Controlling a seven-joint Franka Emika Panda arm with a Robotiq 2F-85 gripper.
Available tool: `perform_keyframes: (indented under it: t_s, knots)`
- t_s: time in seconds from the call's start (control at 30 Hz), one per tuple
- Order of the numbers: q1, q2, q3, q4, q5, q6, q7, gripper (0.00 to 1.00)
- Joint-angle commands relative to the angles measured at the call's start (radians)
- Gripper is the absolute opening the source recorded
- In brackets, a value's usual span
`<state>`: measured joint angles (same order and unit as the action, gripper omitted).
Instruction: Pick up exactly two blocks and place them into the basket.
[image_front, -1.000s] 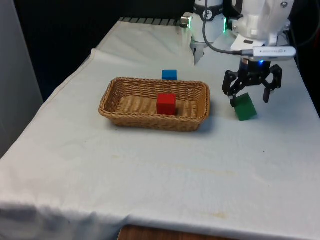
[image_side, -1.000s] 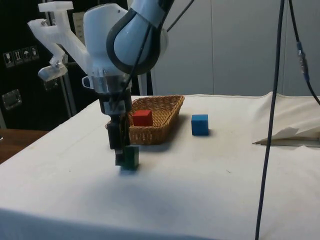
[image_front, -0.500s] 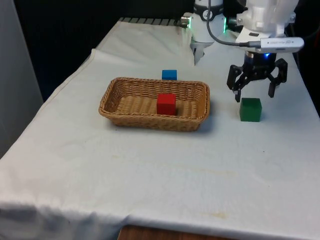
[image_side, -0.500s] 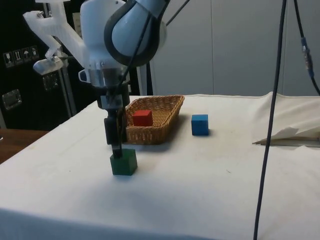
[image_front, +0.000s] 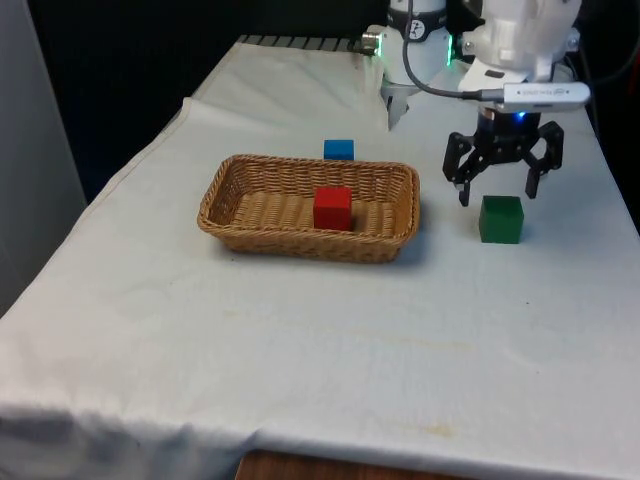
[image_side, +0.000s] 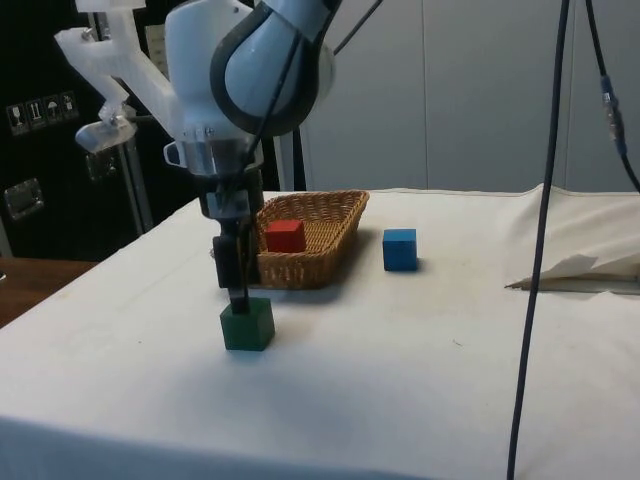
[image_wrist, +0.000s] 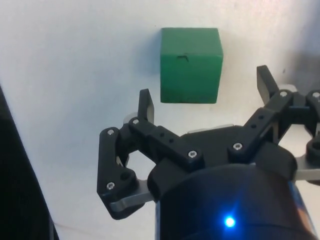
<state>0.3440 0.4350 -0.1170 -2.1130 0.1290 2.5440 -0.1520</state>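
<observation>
White, rounded robot arm (image_side: 250, 70) with dark joint bands and a black cable (image_front: 440, 95) along it, ending in a black two-finger gripper (image_front: 497, 180) with small silver screws (image_wrist: 192, 155).

Wicker basket (image_front: 250, 215): oblong, light brown, upright, centre-left of front frame. Red block (image_front: 332, 208) sits flat inside it, toward its right half. Blue block (image_front: 339, 149) on table just behind basket's far rim, apart from it. Green block (image_front: 500, 219) flat on table, right of basket, well clear of it; lower left in side frame.
</observation>
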Motion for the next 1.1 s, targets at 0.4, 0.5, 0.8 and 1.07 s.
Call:
perform_keyframes:
  t_s: [0.4, 0.5, 0.8, 1.07]
  knots:
    - [-0.004, 0.038, 0.006, 0.008, 0.017, 0.022, 0.09, 1.0]
    - [-0.005, 0.045, 0.007, 0.012, 0.019, 0.025, 0.101, 1.0]
    - [-0.007, 0.083, 0.01, 0.035, 0.041, 0.041, 0.139, 0.9]
    - [-0.002, 0.09, 0.002, 0.041, 0.043, 0.036, 0.15, 0.02]
